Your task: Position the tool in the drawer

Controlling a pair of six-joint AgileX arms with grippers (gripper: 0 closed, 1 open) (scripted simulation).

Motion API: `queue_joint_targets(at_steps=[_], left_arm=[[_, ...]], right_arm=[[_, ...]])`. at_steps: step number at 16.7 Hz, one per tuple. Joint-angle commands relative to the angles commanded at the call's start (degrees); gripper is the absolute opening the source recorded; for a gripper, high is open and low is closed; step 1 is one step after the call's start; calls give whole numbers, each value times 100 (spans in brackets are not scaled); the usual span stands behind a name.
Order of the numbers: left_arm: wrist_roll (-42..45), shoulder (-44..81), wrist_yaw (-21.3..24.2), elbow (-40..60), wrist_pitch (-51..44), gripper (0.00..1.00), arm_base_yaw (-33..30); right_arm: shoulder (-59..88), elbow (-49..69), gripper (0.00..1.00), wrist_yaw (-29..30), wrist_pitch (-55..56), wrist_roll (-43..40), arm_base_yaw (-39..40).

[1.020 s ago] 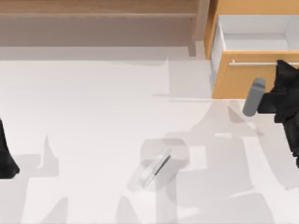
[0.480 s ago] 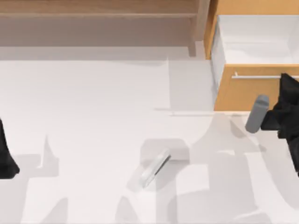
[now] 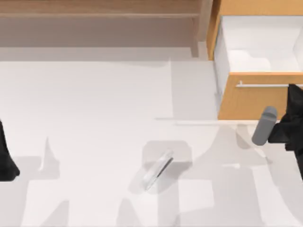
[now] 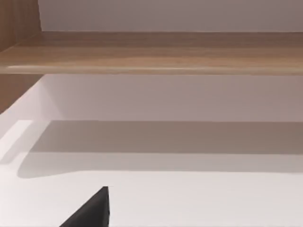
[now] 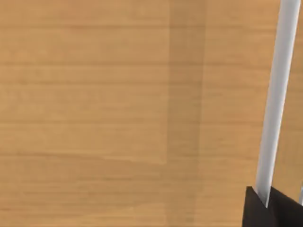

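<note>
The drawer [image 3: 258,71] has slid further out over the last second, its white inside now exposed. The right gripper [image 5: 273,204] is clamped on the handle [image 3: 265,85]. The tool [image 3: 158,170] lies on the counter [image 3: 94,118], well left of the drawer, untouched. The left arm is parked far left.

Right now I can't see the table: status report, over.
Right gripper shut on thin silver bar handle of orange-brown wooden drawer. Left gripper parked at table's left edge. Slim silvery-grey tool flat mid-table, untouched.
</note>
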Motion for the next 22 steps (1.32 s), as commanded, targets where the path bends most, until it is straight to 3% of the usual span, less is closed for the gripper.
queue_joint_targets(at_steps=[13, 22], left_arm=[[0, 0, 0, 0, 0, 100, 0], [0, 0, 0, 0, 0, 100, 0]], right_arm=[[0, 0, 98, 0, 0, 0, 0], [1, 11, 100, 0, -1, 0, -3]])
